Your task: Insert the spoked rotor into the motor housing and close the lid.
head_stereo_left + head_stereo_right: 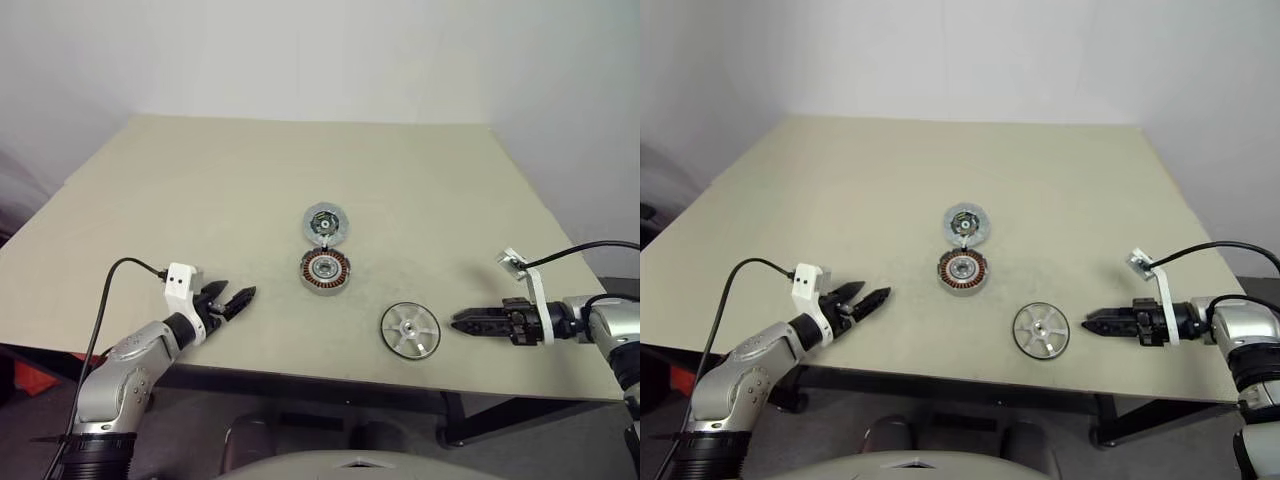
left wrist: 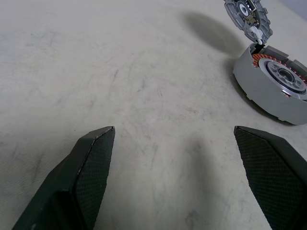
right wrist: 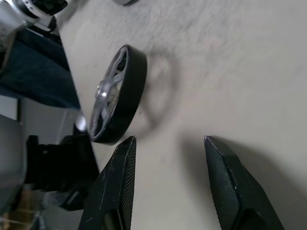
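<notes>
The spoked rotor (image 1: 410, 331) lies flat on the table near its front edge, a silver wheel with a dark rim. Behind it and to the left sits the motor housing (image 1: 325, 271), its copper windings showing. Its grey lid (image 1: 326, 223) is swung open on the far side. My right gripper (image 1: 458, 321) hovers just right of the rotor (image 3: 117, 96), pointing left at it, open with nothing between its fingers (image 3: 117, 187). My left gripper (image 1: 235, 300) is open wide, well left of the housing (image 2: 276, 84) and aimed toward it.
The beige table (image 1: 200, 180) spreads wide behind and to the left of the parts. Its front edge runs just below both grippers and the rotor. A black cable (image 1: 110, 290) loops from my left wrist.
</notes>
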Motion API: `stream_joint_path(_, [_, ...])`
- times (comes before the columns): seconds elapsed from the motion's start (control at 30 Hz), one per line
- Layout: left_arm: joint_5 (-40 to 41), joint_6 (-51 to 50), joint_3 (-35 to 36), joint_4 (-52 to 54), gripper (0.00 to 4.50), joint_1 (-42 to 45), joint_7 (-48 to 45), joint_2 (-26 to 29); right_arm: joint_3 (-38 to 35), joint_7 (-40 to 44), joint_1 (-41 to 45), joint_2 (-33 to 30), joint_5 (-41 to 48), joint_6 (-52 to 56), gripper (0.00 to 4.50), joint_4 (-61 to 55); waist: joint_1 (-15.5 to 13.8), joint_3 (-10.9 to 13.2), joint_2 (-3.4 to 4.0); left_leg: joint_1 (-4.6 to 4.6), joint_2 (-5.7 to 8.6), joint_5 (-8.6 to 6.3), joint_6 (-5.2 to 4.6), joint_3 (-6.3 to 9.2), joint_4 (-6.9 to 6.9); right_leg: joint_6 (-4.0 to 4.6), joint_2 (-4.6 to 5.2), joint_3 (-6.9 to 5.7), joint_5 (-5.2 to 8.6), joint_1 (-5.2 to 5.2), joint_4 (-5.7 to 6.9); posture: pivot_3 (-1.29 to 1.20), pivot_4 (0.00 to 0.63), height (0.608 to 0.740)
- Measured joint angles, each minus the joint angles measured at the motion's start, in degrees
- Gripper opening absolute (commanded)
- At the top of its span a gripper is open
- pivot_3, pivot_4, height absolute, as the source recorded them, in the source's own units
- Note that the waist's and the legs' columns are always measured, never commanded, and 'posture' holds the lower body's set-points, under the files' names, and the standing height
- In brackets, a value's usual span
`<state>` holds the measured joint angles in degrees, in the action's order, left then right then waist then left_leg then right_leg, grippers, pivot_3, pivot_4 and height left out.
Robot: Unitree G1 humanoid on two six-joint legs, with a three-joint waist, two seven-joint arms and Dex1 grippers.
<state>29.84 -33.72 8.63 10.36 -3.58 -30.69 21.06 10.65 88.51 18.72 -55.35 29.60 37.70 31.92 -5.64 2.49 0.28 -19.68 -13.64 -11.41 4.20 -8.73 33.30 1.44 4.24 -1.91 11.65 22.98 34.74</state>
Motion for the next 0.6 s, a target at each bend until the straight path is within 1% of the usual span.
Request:
stream_joint_path(0.23, [-0.67,0.23,-0.32,0.01,4.25,0.07,-0.03,-0.07,1.6,0.14,-1.64,-0.85,3.24,2.02,2.53,-4.31,0.0,0.0,0.01,-0.01,0.02,0.0,0.0,0.0,0.0,-0.03,0.02,0.0,0.02,0.0,-0.02,0.0,0.0,0.74])
stream_joint_path(0.6, [-1.25,1.02,-0.38,0.04,4.25,-0.44,-0.07,-0.06,2.33,0.21,-4.06,-0.51,4.37,4.09,2.53,-8.24,0.15,-0.04,0.05,-0.01,0.02,0.0,0.0,0.01,0.0,-0.05,0.02,0.0,0.03,0.01,-0.05,0.0,0.0,0.74])
